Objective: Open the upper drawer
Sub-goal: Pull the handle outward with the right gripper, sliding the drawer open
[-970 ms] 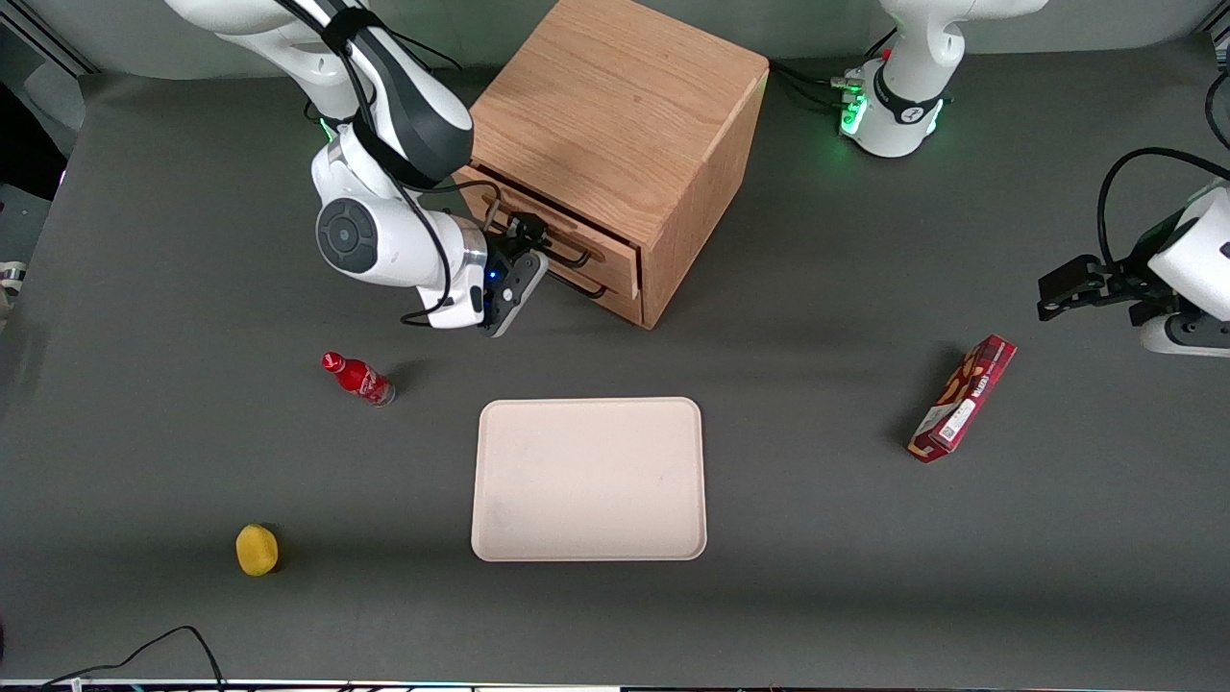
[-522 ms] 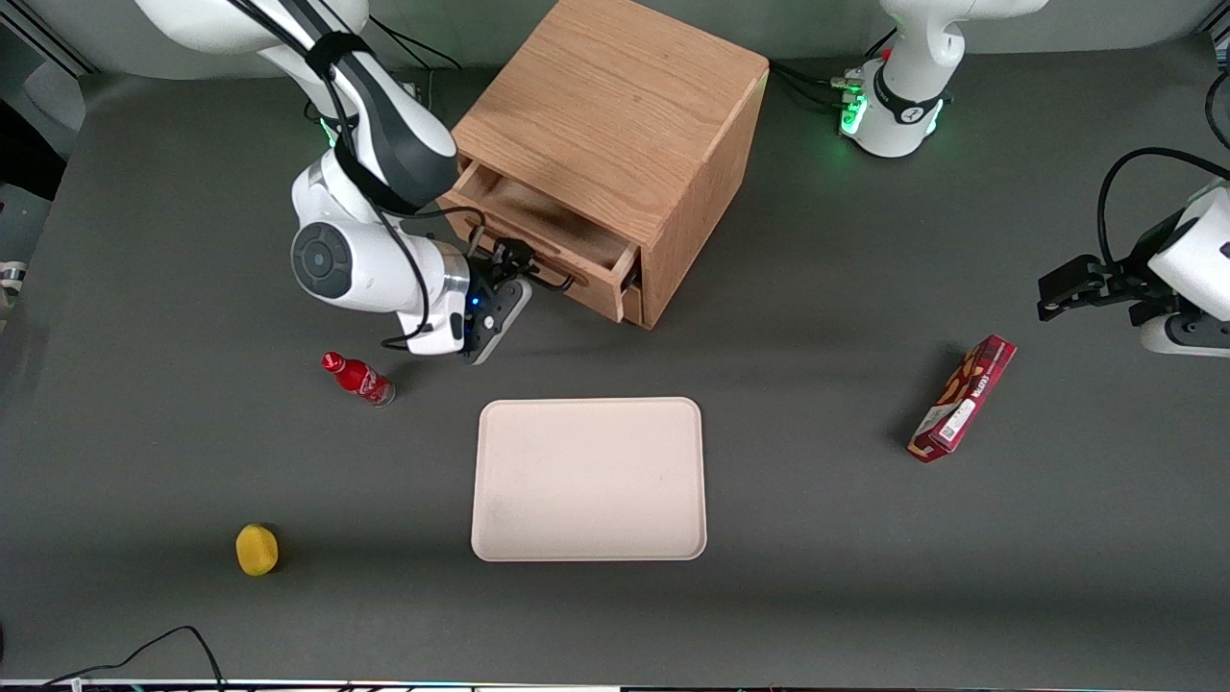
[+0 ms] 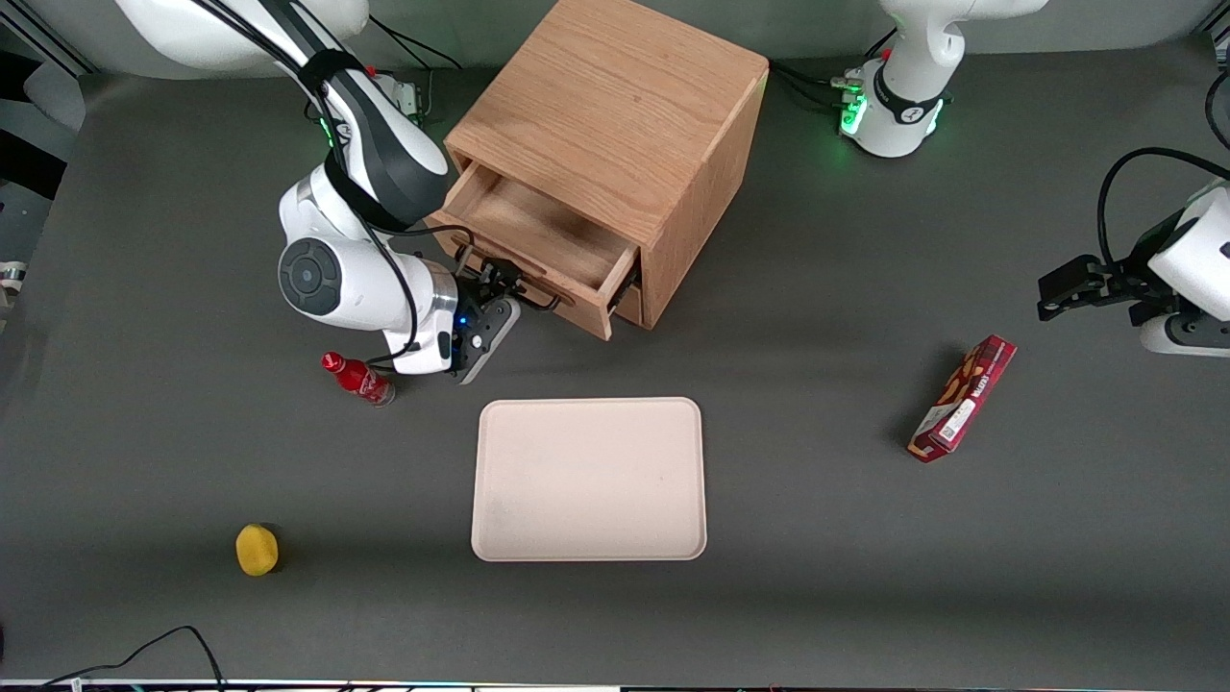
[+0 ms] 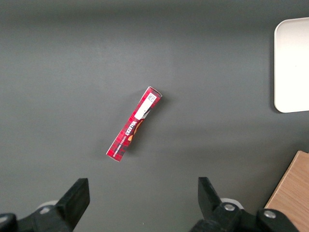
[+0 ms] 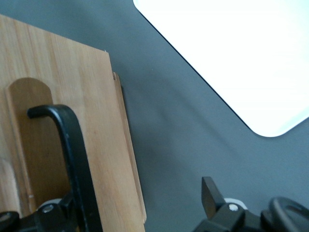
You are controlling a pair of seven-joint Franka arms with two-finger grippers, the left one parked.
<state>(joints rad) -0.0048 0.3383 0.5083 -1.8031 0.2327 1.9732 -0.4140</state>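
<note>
overhead front view, two close wrist views

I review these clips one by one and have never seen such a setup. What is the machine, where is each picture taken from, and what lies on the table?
Two white robot arms stand at a dark grey table. One picture looks down from the front; the other two come from small cameras on the arms' wrists.

The working arm's claw is at the black wire handle of the upper drawer of a wooden cabinet. The drawer stands pulled out, its wooden tray showing nothing inside. The wrist camera sees that handle close up.

Also on the table: a beige tray, nearer the front camera than the cabinet; a small red bottle beside the working arm; a yellow lemon-like thing; and a red snack box toward the parked arm's end.
</note>
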